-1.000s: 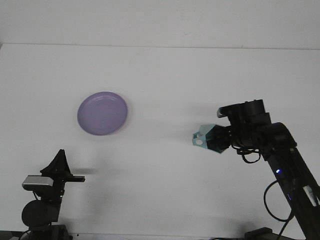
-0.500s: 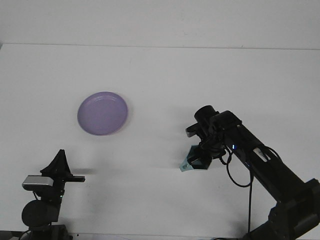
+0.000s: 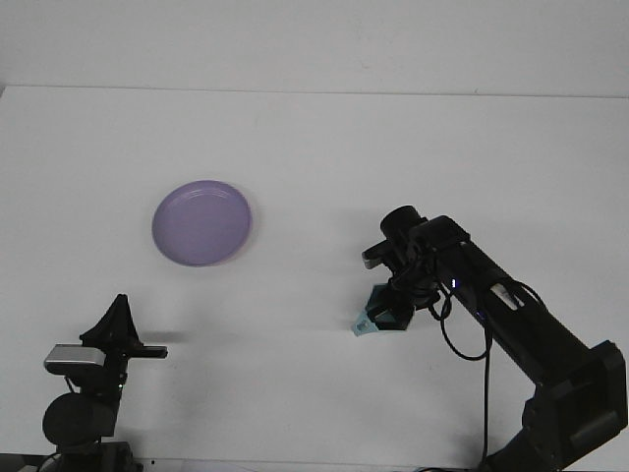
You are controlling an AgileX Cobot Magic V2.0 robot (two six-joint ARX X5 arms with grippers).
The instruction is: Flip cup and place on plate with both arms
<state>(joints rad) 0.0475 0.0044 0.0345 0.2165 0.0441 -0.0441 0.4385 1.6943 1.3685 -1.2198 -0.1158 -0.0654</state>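
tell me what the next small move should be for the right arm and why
Probably open the right gripper and lift clear, if the cup is settled. The cup sits low at the table surface under the gripper, well right of the purple plate, while the left gripper waits near the front edge. Releasing there would let the left arm take it to the plate.

Plain lilac-purple plate (image 3: 201, 223), pale teal cup (image 3: 369, 323), plain white table (image 3: 324, 157), black right arm (image 3: 511, 324), black left arm (image 3: 93, 379) with silver-grey block
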